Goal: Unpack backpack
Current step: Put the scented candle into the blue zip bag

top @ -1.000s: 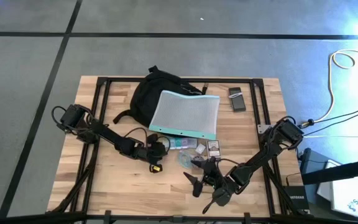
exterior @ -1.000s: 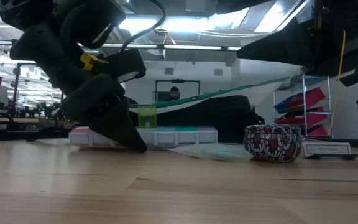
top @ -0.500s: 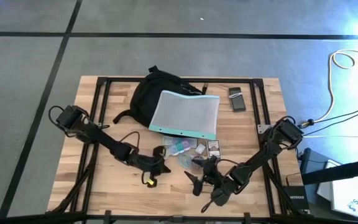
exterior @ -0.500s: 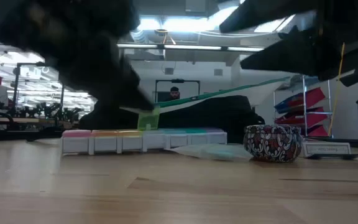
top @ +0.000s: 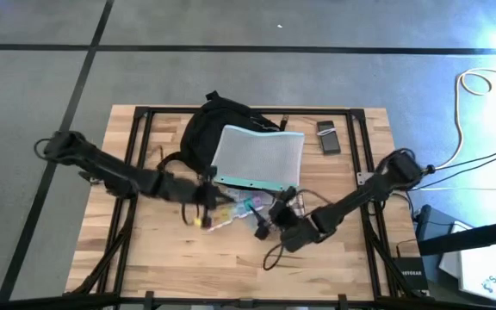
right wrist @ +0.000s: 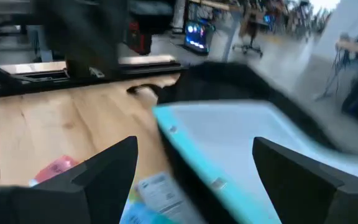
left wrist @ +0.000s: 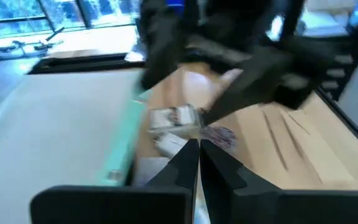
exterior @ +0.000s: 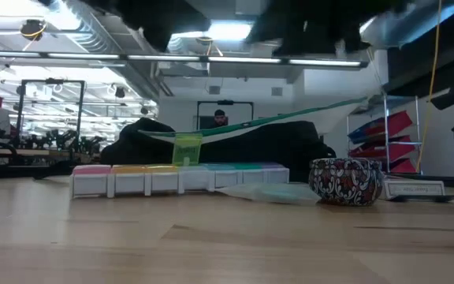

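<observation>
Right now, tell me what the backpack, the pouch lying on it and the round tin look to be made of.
Backpack: soft black fabric, matte; it slumps and has straps.
Pouch: looks like translucent mesh plastic with a teal edge; a fine grid shows from above.
Tin: probably printed metal, slightly glossy, with a red-and-dark pattern; the material is not certain from here.

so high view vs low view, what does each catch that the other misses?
High view only: both arms whole, the left pincer shut and the right pincer open near the mesh zip pouch's front edge, plus a dark phone-like device at the table's far right.
Low view only: a patterned round tin, the pill organizer's coloured compartments side-on, and a person in the room behind.
Both: the black backpack with the pouch lying on it.
</observation>
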`<act>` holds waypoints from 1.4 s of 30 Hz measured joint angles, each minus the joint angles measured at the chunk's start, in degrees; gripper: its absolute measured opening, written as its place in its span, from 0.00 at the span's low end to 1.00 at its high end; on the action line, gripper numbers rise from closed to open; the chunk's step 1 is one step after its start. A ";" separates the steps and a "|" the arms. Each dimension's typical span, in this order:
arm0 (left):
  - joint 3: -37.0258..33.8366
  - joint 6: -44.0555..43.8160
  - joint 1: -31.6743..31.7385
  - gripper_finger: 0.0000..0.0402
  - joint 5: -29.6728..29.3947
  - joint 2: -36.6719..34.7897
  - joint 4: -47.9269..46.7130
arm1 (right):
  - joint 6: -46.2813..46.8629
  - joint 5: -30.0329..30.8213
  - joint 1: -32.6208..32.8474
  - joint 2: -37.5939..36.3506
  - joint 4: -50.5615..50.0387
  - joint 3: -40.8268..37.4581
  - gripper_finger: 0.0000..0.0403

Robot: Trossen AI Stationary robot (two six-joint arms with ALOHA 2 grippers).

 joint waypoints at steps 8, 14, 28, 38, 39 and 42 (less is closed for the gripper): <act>0.01 0.50 15.12 0.11 11.91 -4.01 -8.54 | 1.92 4.08 -1.14 -18.72 -26.28 -0.07 0.75; -0.03 -0.75 16.97 0.31 22.35 -2.15 -9.07 | 15.50 -9.68 -13.56 -31.29 -48.08 -0.09 0.75; -0.03 7.93 14.01 0.41 18.70 1.25 -6.40 | -10.11 -72.56 -65.86 -27.69 -39.50 -0.15 0.75; -0.03 6.68 16.06 0.41 18.57 5.30 -5.26 | -14.86 -96.69 -79.46 -13.18 -34.55 -0.07 0.75; -0.03 6.83 16.04 0.41 18.55 5.30 -4.57 | -15.82 -97.22 -79.43 -12.19 -34.51 -0.07 0.75; -0.03 8.67 16.01 0.41 18.58 5.28 -2.28 | -17.68 -99.23 -79.43 -10.13 -34.55 -0.07 0.75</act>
